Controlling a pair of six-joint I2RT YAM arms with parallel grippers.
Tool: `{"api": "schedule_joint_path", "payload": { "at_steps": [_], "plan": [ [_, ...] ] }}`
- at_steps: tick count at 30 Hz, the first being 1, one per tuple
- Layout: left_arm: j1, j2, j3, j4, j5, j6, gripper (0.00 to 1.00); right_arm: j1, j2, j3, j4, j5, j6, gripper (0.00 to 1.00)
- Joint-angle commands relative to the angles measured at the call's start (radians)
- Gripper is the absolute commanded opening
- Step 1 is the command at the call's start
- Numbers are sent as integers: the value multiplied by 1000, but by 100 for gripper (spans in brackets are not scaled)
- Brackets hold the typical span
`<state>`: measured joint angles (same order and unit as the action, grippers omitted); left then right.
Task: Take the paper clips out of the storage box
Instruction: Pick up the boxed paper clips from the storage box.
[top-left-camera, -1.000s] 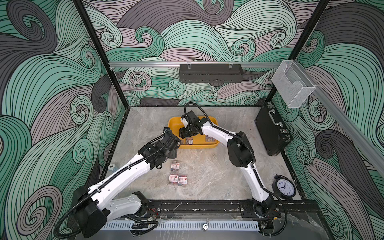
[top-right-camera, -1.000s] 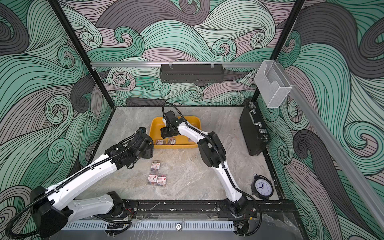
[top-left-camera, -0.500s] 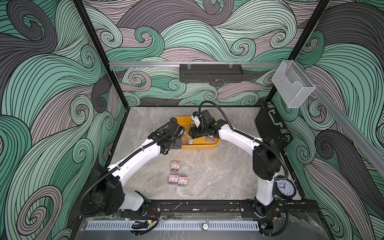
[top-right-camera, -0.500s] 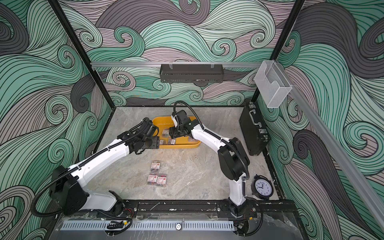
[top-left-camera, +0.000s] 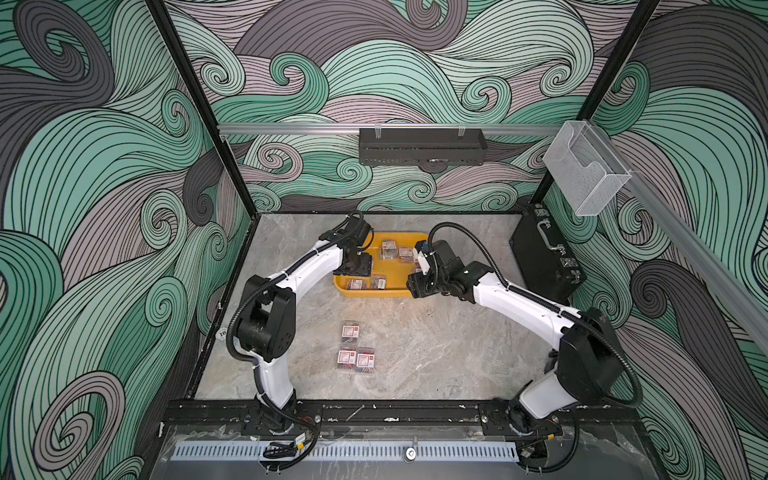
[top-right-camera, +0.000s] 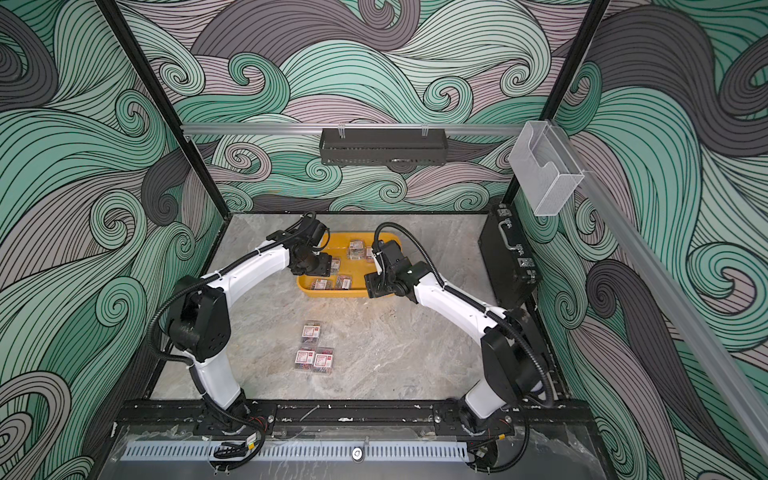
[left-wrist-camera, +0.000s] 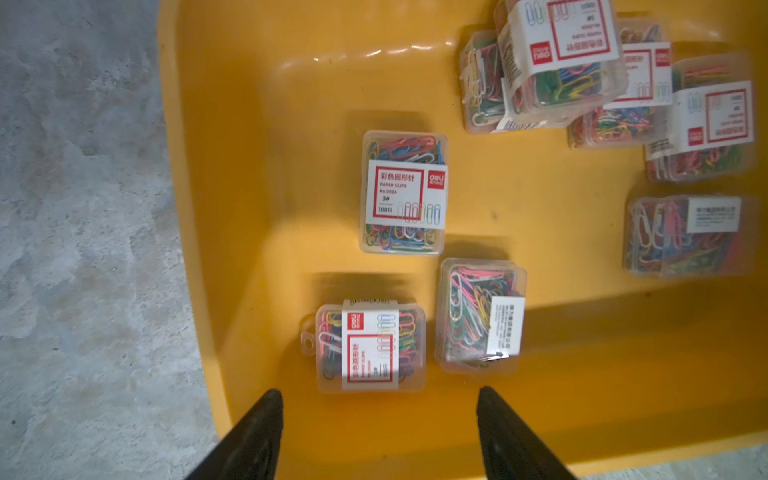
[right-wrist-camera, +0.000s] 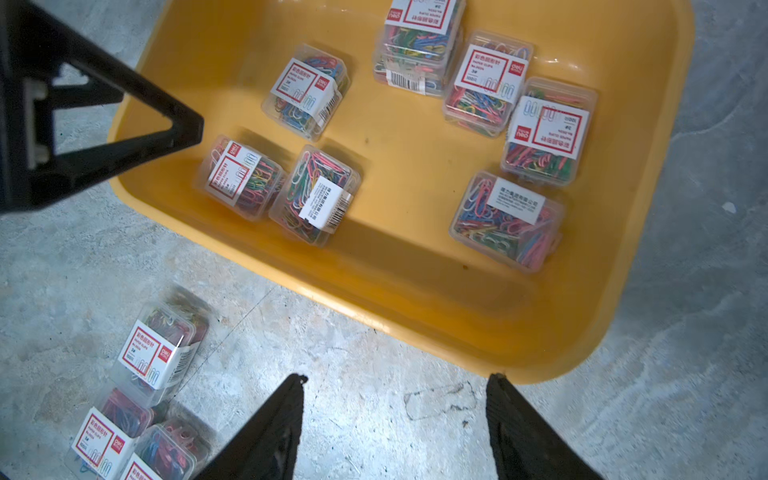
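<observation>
The storage box (top-left-camera: 374, 293) is a shallow yellow tray at the middle back of the table. Several clear boxes of paper clips (left-wrist-camera: 402, 192) lie in it, some piled at one end (left-wrist-camera: 557, 62). Three more paper clip boxes (top-left-camera: 351, 331) lie on the table in front of the tray. My left gripper (left-wrist-camera: 378, 395) hangs open over the tray's left end, with one box (left-wrist-camera: 370, 347) just ahead of its fingertips and nothing between them. My right gripper (right-wrist-camera: 397, 378) is open and empty over bare table at the tray's front right corner (right-wrist-camera: 540, 357).
A black briefcase (top-left-camera: 544, 253) stands against the right wall. A clear bin (top-left-camera: 582, 170) hangs on the right rail and a black shelf (top-left-camera: 422, 145) on the back wall. The left gripper's finger (right-wrist-camera: 166, 124) shows over the tray's rim in the right wrist view.
The right gripper has drawn back out of the tray to its front right corner. The left gripper has moved from the tray's front left edge to over its left end.
</observation>
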<state>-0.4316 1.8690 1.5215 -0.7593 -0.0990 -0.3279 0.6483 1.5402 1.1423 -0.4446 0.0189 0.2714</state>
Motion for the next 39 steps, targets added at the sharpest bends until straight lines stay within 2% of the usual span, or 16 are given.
{"api": "schedule_joint_path", "payload": {
  "at_steps": [1,15,24,39],
  "plan": [
    [26,66,93,-65,58,49,71,-15,-57,-44,1,36,26,70],
    [62,308,324,-116,131,103,71,-35,-101,-76,0,39,28,72],
    [62,390,380,-117,125,120,71,-37,-94,-75,-4,34,25,72],
    [62,445,419,-104,114,119,66,-36,-68,-54,-10,27,20,72]
  ]
}}
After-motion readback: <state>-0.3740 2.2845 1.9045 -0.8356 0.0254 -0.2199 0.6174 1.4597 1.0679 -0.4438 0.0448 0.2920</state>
